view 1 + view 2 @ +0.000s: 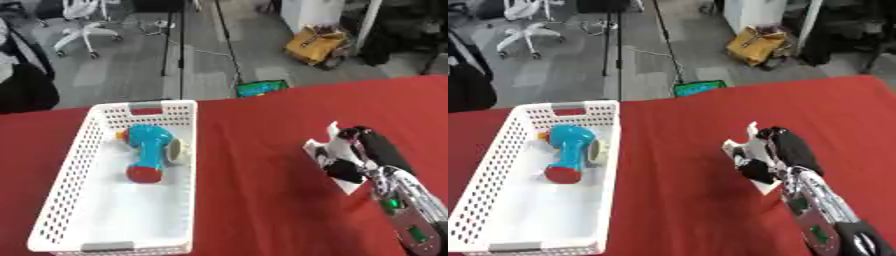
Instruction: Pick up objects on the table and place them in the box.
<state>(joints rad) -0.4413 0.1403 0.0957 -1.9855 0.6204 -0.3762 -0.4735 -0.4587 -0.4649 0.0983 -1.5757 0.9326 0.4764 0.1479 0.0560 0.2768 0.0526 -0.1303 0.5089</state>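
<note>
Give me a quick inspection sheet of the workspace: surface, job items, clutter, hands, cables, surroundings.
Surface: red tablecloth, lying askew in view.
Job's things: white perforated basket at the robot's left; a blue and red toy lies inside it. A flat white item is on the cloth at the right, under the right hand.
Clutter: nothing seen on the table.
Hands: right hand is on the white item, fingers curled at it; whether it is lifted cannot be told. Left hand not in view.
Cables: a thin cable runs across the floor beyond the table.
Surroundings: white office chair, black stand legs, yellow bag, green item at the table's far edge.
</note>
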